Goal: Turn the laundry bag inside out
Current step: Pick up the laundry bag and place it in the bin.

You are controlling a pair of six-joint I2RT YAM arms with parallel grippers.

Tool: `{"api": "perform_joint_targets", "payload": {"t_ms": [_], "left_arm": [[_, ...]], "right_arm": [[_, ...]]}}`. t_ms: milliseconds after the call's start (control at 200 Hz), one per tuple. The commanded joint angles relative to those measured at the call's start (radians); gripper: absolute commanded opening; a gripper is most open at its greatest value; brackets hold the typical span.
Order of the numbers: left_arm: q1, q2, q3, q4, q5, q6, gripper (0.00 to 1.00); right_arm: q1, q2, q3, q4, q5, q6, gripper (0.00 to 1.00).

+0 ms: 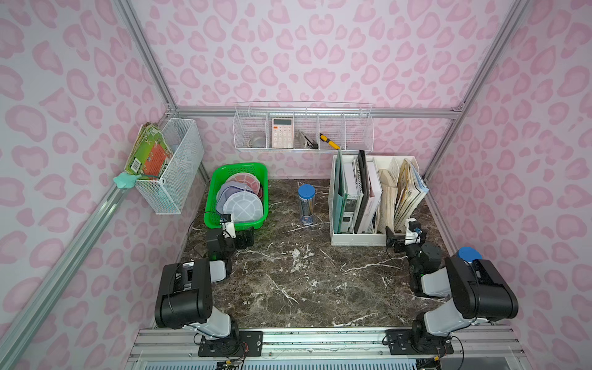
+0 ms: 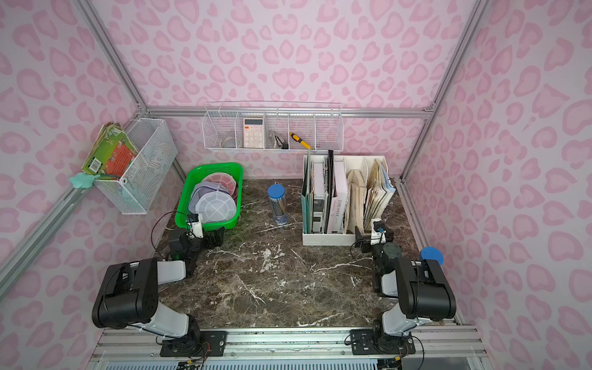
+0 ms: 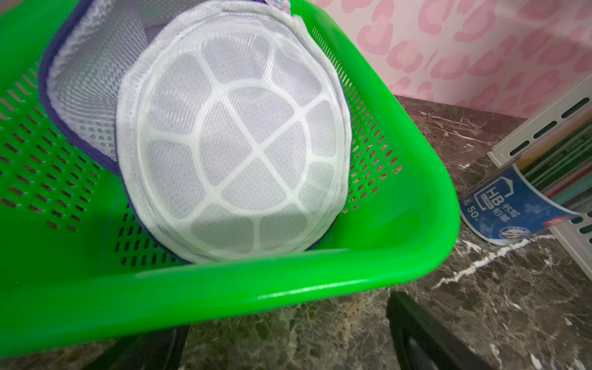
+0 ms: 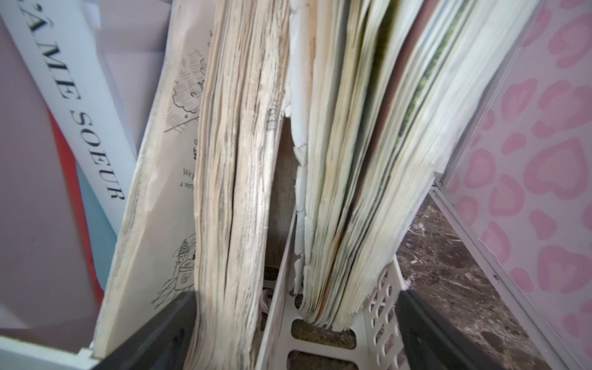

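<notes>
Weave of laundry bag [image 3: 237, 144] shows only from left wrist.

Black joint housings [image 1: 184, 301], white link shells [image 1: 217, 322], thin black cables [image 2: 152, 229], screwed black base plates [image 1: 246, 339]

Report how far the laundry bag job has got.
Done: nothing. The white mesh dome-shaped laundry bag lies untouched in the green plastic basket. In hand: the left gripper sits open just outside the basket, facing the bag; the right gripper is open by the white file rack. Left: grasping, lifting out and turning it.
</notes>
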Motion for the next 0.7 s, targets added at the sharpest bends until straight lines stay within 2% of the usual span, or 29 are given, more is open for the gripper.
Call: {"api": "perform_joint_targets", "payload": {"t_ms": [0,560,695], "left_arm": [[0.001,-0.002,0.002,0.002,0.004,0.009,0.99],[0.001,-0.003,0.002,0.001,0.004,0.007,0.99],[0.0,-0.008,-0.003,0.014,0.007,0.017,0.99]], "right_arm": [[0.0,0.001,0.003,0.026,-0.001,-0.003,1.0],[-0.002,0.001,0.005,0.024,-0.002,-0.001,1.0],[-0.008,-0.004,-0.006,0.041,0.035,0.018,1.0]]}}
